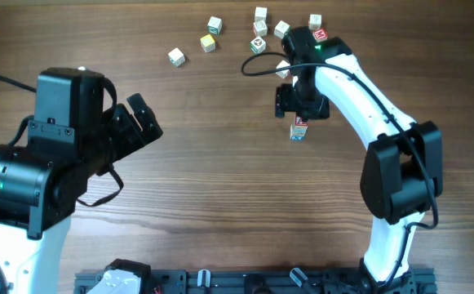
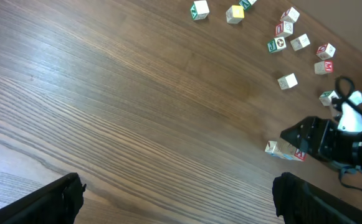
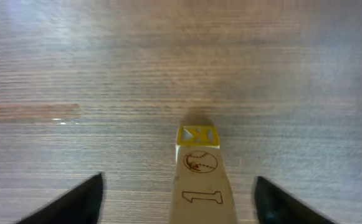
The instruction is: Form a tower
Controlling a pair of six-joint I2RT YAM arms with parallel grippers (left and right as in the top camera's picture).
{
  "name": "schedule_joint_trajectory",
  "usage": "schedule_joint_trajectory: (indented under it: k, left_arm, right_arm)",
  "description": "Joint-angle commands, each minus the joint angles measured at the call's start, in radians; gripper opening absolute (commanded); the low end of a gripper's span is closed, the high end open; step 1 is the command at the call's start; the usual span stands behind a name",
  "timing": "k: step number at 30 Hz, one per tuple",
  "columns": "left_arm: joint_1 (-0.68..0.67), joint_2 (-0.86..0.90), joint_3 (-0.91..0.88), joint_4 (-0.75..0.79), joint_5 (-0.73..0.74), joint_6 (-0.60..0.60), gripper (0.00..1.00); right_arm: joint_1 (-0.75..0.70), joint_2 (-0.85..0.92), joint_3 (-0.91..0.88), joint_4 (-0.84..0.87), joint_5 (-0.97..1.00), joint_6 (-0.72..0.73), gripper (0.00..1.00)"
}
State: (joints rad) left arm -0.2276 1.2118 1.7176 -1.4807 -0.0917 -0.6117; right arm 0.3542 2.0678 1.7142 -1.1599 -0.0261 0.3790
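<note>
Right of centre on the table point(image 1: 220, 188), the tower point(image 1: 299, 129) is standing upright, its red-and-white cube point(image 1: 300, 122) on top. Right gripper point(image 3: 177, 186) is hovering over it with fingers point(image 3: 81, 199) spread wide. The stack is sitting free in the gap, touching neither side: released. Loose cubes point(image 1: 213, 24) are lying scattered along the far edge, around the right arm point(image 1: 359, 90). Left gripper point(image 1: 143, 122) is hanging at the left, well apart from the stack, jaws spread and gripping nothing.
</note>
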Motion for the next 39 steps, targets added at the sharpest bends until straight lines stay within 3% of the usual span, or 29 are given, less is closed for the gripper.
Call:
schedule_joint_trajectory:
  k: [1, 2, 14, 21, 24, 25, 27, 29, 34, 37, 39]
  left_arm:
    - [-0.004, 0.000, 0.001, 0.002, -0.014, -0.002, 1.00]
    - [-0.005, 0.000, 0.001, 0.002, -0.014, -0.002, 1.00]
    - [-0.005, 0.000, 0.001, 0.002, -0.014, -0.002, 1.00]
    - [-0.005, 0.000, 0.001, 0.002, -0.014, -0.002, 1.00]
    - [-0.004, 0.000, 0.001, 0.002, -0.014, -0.002, 1.00]
    - [-0.005, 0.000, 0.001, 0.002, -0.014, -0.002, 1.00]
    - [-0.005, 0.000, 0.001, 0.002, -0.014, -0.002, 1.00]
    - [-0.004, 0.000, 0.001, 0.002, -0.014, -0.002, 1.00]
    - [-0.004, 0.000, 0.001, 0.002, -0.014, -0.002, 1.00]
    - [-0.004, 0.000, 0.001, 0.002, -0.014, -0.002, 1.00]
    - [-0.005, 0.000, 0.001, 0.002, -0.014, -0.002, 1.00]
  right_arm:
    - [-0.002, -0.072, 0.039, 0.001, -0.007, -0.024, 0.95]
    - [-0.001, -0.073, 0.039, 0.001, -0.003, -0.032, 0.99]
    - [-0.002, -0.039, -0.103, 0.186, -0.022, -0.034, 1.00]
    - [-0.030, -0.039, -0.058, 0.194, -0.058, 0.070, 0.99]
    - [-0.092, -0.064, 0.004, 0.162, -0.103, 0.069, 0.78]
    - [-0.115, -0.077, 0.017, 0.154, -0.117, 0.070, 0.67]
    - [-0.185, -0.123, 0.027, 0.137, -0.175, 0.093, 0.29]
    - [-0.247, -0.151, 0.027, 0.101, -0.223, 0.162, 0.11]
    - [-0.337, -0.151, 0.006, 0.030, -0.238, 0.226, 0.04]
    - [-0.338, -0.151, -0.019, 0.014, -0.238, 0.131, 0.04]
    - [-0.338, -0.151, -0.021, 0.006, -0.239, 0.146, 0.04]
